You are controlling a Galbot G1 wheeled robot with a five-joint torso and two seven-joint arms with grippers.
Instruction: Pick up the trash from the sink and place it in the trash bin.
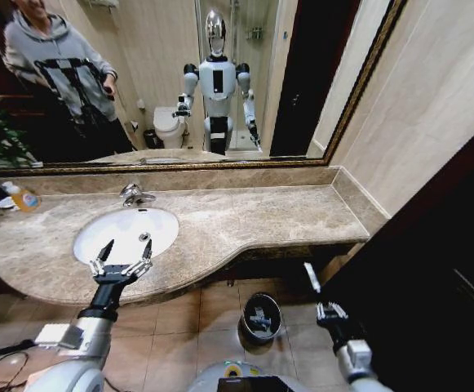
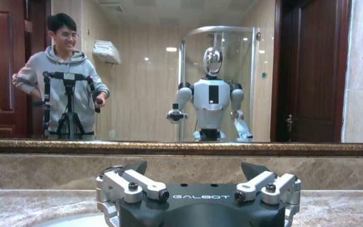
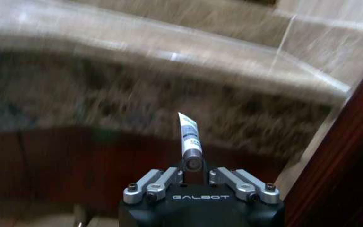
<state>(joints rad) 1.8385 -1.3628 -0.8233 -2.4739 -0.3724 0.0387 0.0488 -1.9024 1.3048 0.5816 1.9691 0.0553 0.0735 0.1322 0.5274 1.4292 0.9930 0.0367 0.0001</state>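
Holding a white tube [image 3: 188, 135] upright, the right gripper [image 1: 328, 310] sits just right of the bin [image 1: 261, 317]; left gripper [image 1: 121, 264] open over the sink [image 1: 90, 237].

Soft indoor light, right wrist view blurred

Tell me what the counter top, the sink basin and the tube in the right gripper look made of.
Counter top: polished beige-brown marble or marble-look stone, veined and glossy. Sink: smooth white, probably glazed ceramic. White tube in the right gripper: likely soft plastic, with a flat crimped end and printed marks.
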